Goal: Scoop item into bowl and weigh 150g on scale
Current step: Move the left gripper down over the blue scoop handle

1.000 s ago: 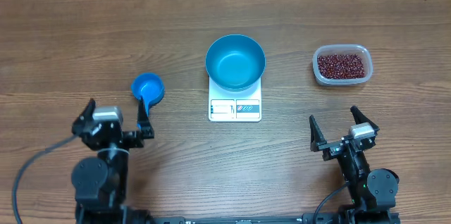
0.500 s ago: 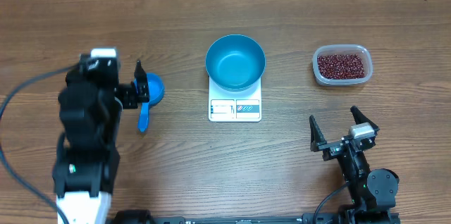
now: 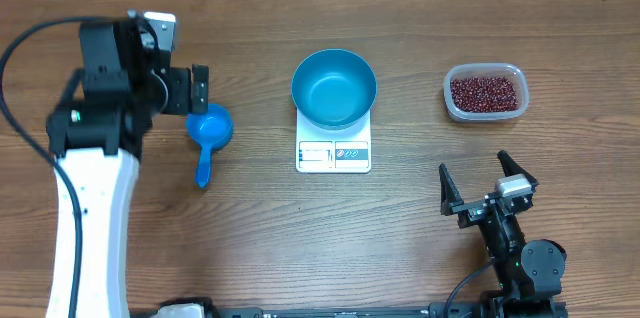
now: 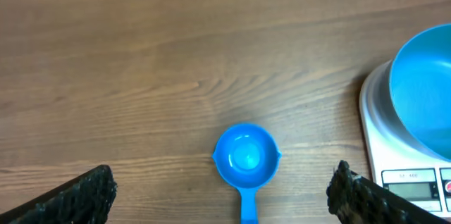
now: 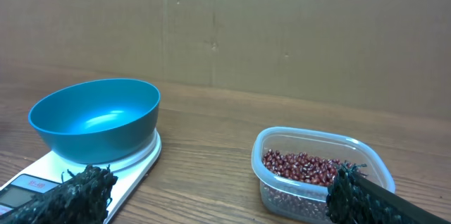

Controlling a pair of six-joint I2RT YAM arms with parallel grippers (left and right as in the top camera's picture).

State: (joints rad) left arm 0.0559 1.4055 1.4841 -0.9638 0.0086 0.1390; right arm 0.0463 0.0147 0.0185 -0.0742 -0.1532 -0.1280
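Overhead, the left pincer [image 3: 172, 90], wide open and empty, has swung out over the scoop [image 3: 209, 128], seemingly ready to grab it, while the right pincer [image 3: 486, 186] idles equally open and the beans [image 3: 485, 93] lie in their tub [image 3: 452, 108], right of the empty bowl [image 3: 334, 88] on the scale [image 3: 333, 155].

In the left wrist view the blue scoop [image 4: 245, 157] loses its handle to the bottom edge, while the bowl [image 4: 426, 83] and scale [image 4: 377, 132] run off the right edge. The scale's display [image 4: 409, 177] is too small to read (overhead likewise). Overhead, the bowl hides the scale's rear half.
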